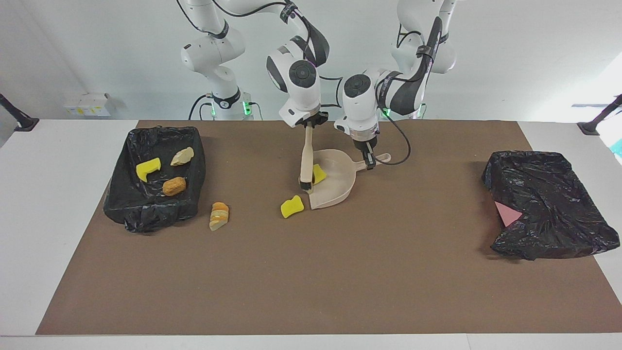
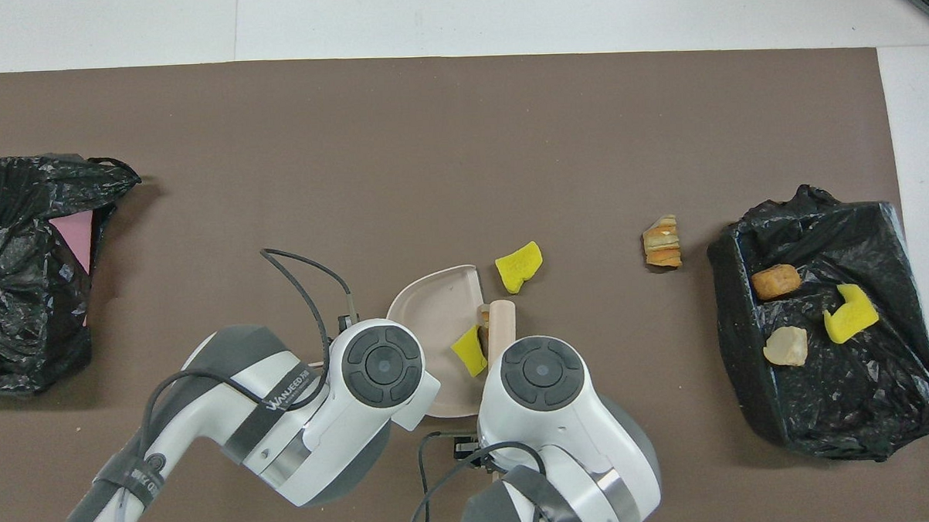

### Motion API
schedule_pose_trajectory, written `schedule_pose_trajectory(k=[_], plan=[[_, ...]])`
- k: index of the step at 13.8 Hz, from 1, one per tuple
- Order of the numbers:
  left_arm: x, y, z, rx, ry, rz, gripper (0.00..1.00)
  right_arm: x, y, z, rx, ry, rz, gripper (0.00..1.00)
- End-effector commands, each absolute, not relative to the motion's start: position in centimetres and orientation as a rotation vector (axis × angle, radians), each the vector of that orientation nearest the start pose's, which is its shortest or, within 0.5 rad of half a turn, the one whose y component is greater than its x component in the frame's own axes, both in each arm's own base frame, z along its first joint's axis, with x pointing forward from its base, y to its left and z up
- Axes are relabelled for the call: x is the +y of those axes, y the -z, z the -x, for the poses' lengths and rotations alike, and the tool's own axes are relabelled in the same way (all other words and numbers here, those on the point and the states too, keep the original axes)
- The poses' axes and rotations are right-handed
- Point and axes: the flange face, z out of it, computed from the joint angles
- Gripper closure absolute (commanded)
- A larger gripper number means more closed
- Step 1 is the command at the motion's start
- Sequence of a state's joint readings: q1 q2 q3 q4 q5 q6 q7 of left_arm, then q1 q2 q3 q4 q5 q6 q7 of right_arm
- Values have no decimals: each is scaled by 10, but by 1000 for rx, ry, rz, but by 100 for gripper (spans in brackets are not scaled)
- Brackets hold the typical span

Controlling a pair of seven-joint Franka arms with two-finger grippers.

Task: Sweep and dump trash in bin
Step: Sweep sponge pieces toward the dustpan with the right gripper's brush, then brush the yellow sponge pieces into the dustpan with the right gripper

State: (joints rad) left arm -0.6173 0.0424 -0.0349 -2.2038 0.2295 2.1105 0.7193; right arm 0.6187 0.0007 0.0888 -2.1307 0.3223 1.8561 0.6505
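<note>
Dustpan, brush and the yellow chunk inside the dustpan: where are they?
dustpan [image 1: 335, 187], facing view, bare floor of its scoop.
brush [image 1: 306, 155], facing view, middle of its handle.
yellow chunk [image 2: 469, 350], overhead view, its middle.

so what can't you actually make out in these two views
- Brush bristles and the bread-like piece at them: overhead, largely under the right arm; facing, the brush covers that piece.
- Dustpan handle and left gripper: overhead, under the left arm.
- Pink thing in the black bag: mostly wrapped, unidentifiable.

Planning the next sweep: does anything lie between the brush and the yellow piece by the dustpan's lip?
Nothing visible does. The yellow piece lies on bare mat beside the dustpan lip, just past the brush head.
</note>
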Motion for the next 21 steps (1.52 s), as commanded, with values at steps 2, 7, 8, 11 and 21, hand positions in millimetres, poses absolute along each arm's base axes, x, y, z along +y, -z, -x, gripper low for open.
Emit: schedule_pose_trajectory(k=[2,7,8,11,21], plan=[[-296,-347,-433,2013,-152,2190,100,336,-429,-419,91,-500,3010,100],[-296,-346,-438,2004,-120,2225,100,274,-428,-504,-196,-353,3183,100],[-293,-347,-441,1990,-118,2247,100,255,-422,-515,-266,-352,3205,100],[-290,-347,-447,1973,-120,2274,100,224,-406,-527,-361,-417,3216,100],[-305,-363,-434,1806,-342,2341,100,257,-340,-508,-523,-715,3182,100]])
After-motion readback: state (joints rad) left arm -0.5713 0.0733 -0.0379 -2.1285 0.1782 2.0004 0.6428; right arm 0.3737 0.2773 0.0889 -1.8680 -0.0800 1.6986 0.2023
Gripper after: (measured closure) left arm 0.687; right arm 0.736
